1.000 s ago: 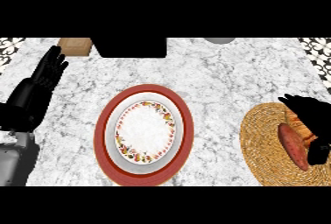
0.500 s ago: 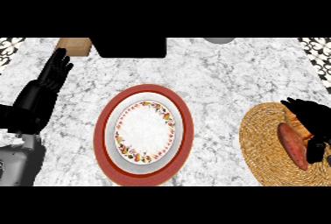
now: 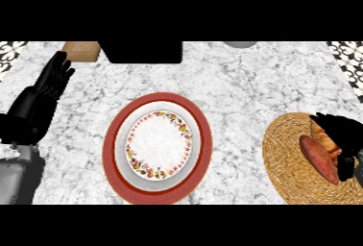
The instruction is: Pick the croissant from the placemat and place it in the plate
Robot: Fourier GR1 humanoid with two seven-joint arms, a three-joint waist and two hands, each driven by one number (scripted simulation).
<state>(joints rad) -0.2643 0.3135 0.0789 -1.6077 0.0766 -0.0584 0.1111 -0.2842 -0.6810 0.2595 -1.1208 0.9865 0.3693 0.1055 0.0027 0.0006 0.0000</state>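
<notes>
Right hand [image 3: 343, 139] at the scene's right edge, fingers curled round the golden-brown croissant [image 3: 320, 151] on the round woven straw placemat [image 3: 287, 163]. Sweet potato just left of the palm, long axis running far to near. White floral plate with red rim [image 3: 159, 147] well left across the grey marble counter [image 3: 248, 81], the sweet potato between. Left hand [image 3: 44, 96] resting open, far left.

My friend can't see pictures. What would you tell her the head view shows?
The robot's right hand curls over a croissant on a woven placemat at the right edge of a marble counter. A flowery white plate on a red plate waits in the middle, and the left hand rests open at the left.
</notes>
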